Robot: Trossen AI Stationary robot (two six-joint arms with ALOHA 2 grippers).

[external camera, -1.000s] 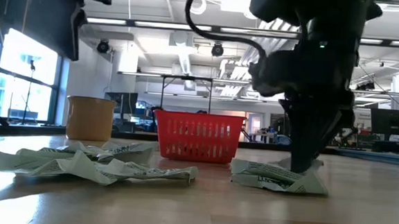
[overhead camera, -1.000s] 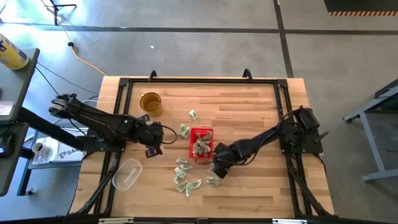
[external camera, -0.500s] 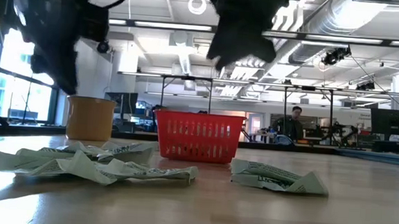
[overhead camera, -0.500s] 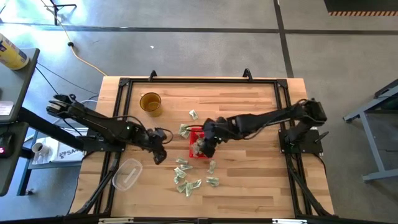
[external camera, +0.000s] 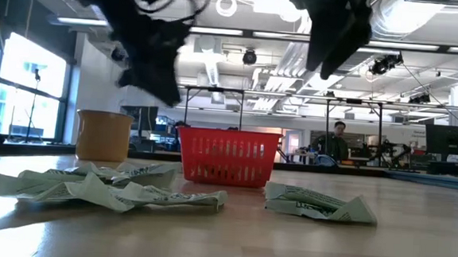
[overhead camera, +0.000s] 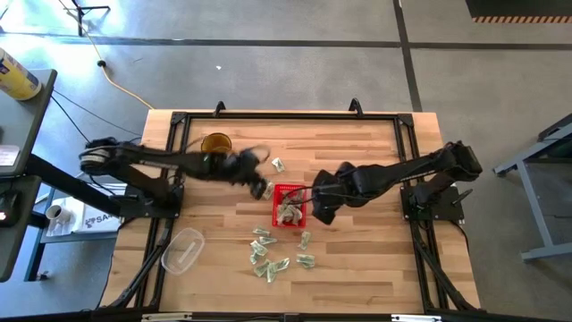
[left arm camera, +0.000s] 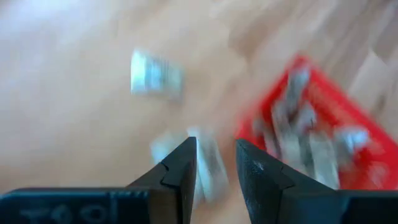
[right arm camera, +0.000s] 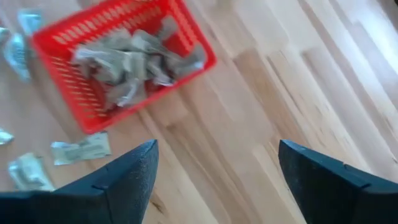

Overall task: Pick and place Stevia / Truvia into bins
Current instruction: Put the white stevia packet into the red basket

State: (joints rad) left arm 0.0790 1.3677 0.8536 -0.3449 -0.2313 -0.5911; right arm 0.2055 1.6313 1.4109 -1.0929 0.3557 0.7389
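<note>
The red basket [overhead camera: 289,206] stands mid-table with several pale green sachets [right arm camera: 130,62] lying in it. More sachets [overhead camera: 268,255] lie flat on the wood on its near side, and others [overhead camera: 265,189] at its far left corner. My right gripper [right arm camera: 217,146] hangs open above the table just right of the basket [right arm camera: 118,56], with nothing between its fingers. My left gripper [left arm camera: 216,146] hovers over the sachets [left arm camera: 208,165] left of the basket [left arm camera: 311,137]; a narrow gap shows between its fingers and nothing is in it.
An amber cup [overhead camera: 215,146] stands at the far left and a clear plastic tub [overhead camera: 182,249] lies near the left edge. One sachet [overhead camera: 278,165] lies apart, beyond the basket. Bare wood stretches right of the basket [overhead camera: 375,241]. People show in the room behind [external camera: 338,139].
My right gripper has risen from the sachets near the basket's near right corner, passed over the basket, and drawn back toward the table's right edge. My left gripper has swung from beside the clear tub toward the far edge and the basket.
</note>
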